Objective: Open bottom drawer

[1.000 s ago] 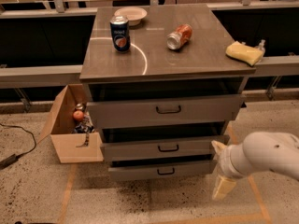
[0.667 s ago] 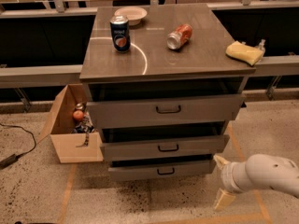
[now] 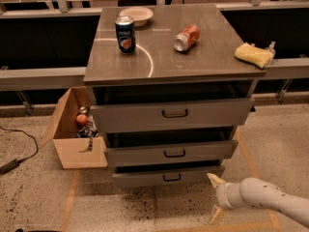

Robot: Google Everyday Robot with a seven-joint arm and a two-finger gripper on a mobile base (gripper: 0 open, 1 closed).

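The bottom drawer is the slimmest, narrowest grey front of three, low on the cabinet, with a small black loop handle. It stands slightly out from the cabinet, like the two drawers above it. My gripper is at the lower right, on a white arm that comes in from the right edge. It hovers just right of and below the bottom drawer's right end, apart from it. Its two pale fingers are spread, one pointing up and one pointing down, with nothing between them.
The cabinet top holds a blue can, a lying red can, a white bowl and a yellow sponge. An open cardboard box with items stands at the left. A black cable lies on the speckled floor.
My arm and gripper have dropped lower and shifted slightly to the left. The drawers have not moved.
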